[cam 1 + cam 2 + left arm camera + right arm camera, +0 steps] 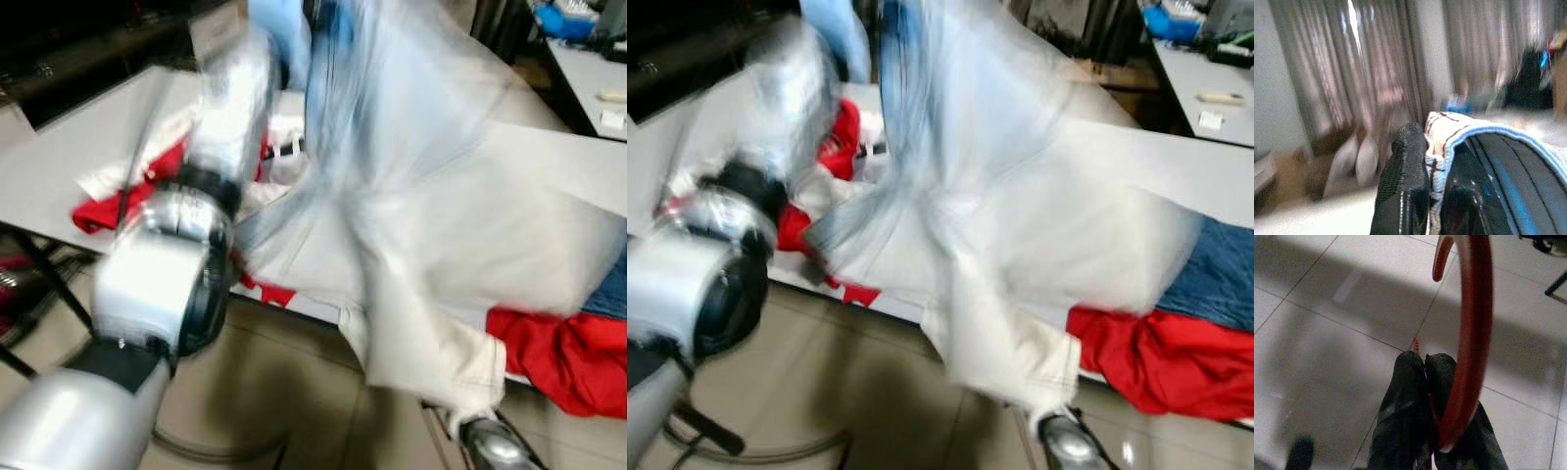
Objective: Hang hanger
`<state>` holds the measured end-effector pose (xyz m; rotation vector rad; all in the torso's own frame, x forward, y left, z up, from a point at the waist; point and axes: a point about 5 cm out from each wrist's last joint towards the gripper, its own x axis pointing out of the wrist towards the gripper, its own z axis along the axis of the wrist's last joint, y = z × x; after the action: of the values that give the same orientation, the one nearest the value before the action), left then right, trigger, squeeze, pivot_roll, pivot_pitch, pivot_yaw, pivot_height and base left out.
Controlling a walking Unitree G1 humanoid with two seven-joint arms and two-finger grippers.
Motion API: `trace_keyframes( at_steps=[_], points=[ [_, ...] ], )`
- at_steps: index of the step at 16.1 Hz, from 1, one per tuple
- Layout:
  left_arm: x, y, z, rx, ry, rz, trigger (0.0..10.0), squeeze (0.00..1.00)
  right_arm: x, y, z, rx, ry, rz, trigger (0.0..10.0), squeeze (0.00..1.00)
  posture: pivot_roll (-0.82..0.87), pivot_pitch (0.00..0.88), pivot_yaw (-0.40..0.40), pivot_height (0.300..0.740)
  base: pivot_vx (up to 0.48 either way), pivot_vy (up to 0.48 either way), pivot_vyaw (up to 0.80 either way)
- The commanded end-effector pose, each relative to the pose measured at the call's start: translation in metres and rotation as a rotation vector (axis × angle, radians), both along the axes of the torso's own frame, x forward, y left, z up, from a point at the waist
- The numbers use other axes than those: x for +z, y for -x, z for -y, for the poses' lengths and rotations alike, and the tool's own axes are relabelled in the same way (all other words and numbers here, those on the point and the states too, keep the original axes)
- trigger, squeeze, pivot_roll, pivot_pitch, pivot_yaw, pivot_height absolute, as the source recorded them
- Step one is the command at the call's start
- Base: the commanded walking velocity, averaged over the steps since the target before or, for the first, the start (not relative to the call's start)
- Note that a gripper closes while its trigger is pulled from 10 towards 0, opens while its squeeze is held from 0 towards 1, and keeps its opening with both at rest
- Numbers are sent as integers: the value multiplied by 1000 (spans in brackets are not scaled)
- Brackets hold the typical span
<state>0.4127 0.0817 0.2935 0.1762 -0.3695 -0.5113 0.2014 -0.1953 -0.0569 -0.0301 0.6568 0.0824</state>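
Head views badly blurred. Left arm [186, 245] raised up front, big and close, blocking much of the worktop [69, 147]. Left hand [1425, 196] pinched shut on the edge of a pale shirt [431, 215], white and light blue cloth caught between the black fingers [1403, 181]; curtains [1352, 73] and a wall behind it in the wrist view. The shirt hangs lifted over the worktop's front edge, draping down toward the floor [294, 392] and hiding most of what lies behind it. Red clothes [558, 357] heaped on the worktop at the right, more red cloth [108, 211] at the left behind the arm, blue denim [1215, 274] beside the right heap. Right hand [1425, 396] low, over floor tiles, fingers closed together with the red hanger hook [1471, 333] held against them, hook curving up past the fingertips. Second worktop [588, 69] far right with small items
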Motion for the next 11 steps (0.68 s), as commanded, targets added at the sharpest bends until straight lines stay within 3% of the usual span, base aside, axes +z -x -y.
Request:
trace_keyframes(
  at_steps=[1,2,3,4,7,8,9,10,11],
  points=[
    [-46,3,-6,21,-113,-77,10000,0,6,-11,-4,20,-6,37,10000,0,84,0,-1,740,262,0,0],
    [-82,8,-11,42,-169,-154,10000,0,6,-12,-4,27,-5,34,10000,0,87,0,-6,740,0,0,0],
    [-105,11,-24,79,-162,-231,10000,0,6,-12,-4,36,-2,29,10000,0,89,0,-9,740,0,0,0],
    [-118,15,-32,90,-190,-259,10000,0,5,-12,-4,39,0,25,10000,0,93,0,-13,740,0,0,0],
    [-149,23,-42,70,-394,-381,10000,0,5,-14,-6,45,-1,17,10000,0,99,0,-11,740,0,0,0],
    [-156,26,-49,60,-409,-415,10000,0,4,-14,-7,47,-1,15,10000,0,93,0,-2,740,0,0,0],
    [-141,21,-60,52,-327,-407,10000,1000,4,-14,-8,40,-4,16,10000,0,93,0,4,740,0,0,0],
    [-126,17,-66,58,-313,-364,10000,1000,3,-14,-7,36,-4,14,10000,0,94,0,8,740,0,0,0],
    [-100,12,-76,53,-235,-313,10000,1000,2,-12,-5,30,-3,9,10000,0,97,0,9,740,0,0,0]
  ],
)
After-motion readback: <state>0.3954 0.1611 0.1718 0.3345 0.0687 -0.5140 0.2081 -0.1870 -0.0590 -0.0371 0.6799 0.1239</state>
